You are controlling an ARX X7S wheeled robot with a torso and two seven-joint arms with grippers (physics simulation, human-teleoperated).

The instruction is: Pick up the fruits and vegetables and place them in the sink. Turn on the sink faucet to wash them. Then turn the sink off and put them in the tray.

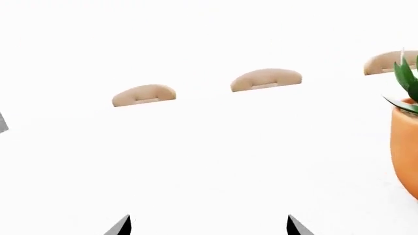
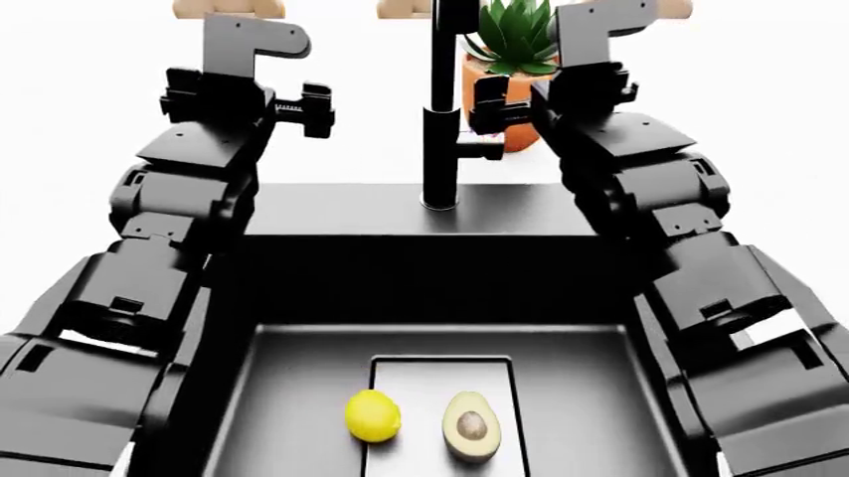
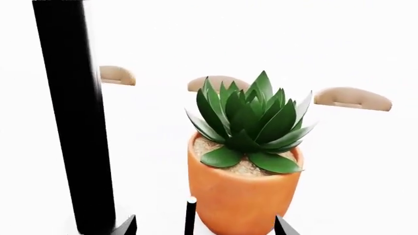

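Nearest to me, the lemon (image 2: pixel 373 415) and the halved avocado (image 2: pixel 471 425) lay side by side, apart, on the drain plate (image 2: pixel 444 376) at the bottom of the sink (image 2: pixel 584 397) — so I judged the loading done and the wash step next.

Further back, the faucet (image 2: pixel 443 119) stood upright on the sink's rear rim, its small side lever (image 2: pixel 480 149) pointing toward my right arm. The right pincer (image 3: pixel 203 224) hung beside the post; the wrist view showed two finger tips set well apart with nothing between them, and a thin dark stub near them that I could not identify with certainty. The left pincer (image 1: pixel 209 226) was likewise spread and empty, facing bare white counter (image 1: pixel 209 161).

Risks as I judged them:
- The potted succulent (image 3: pixel 245 161) sat just behind the faucet, directly ahead of the right pincer — overreaching for the lever could knock it over.
- The lever was small and dark on dark; a misjudged closure might slip off or catch the post instead.
- The tray was not in view in any camera, so the later transfer had no confirmed target.
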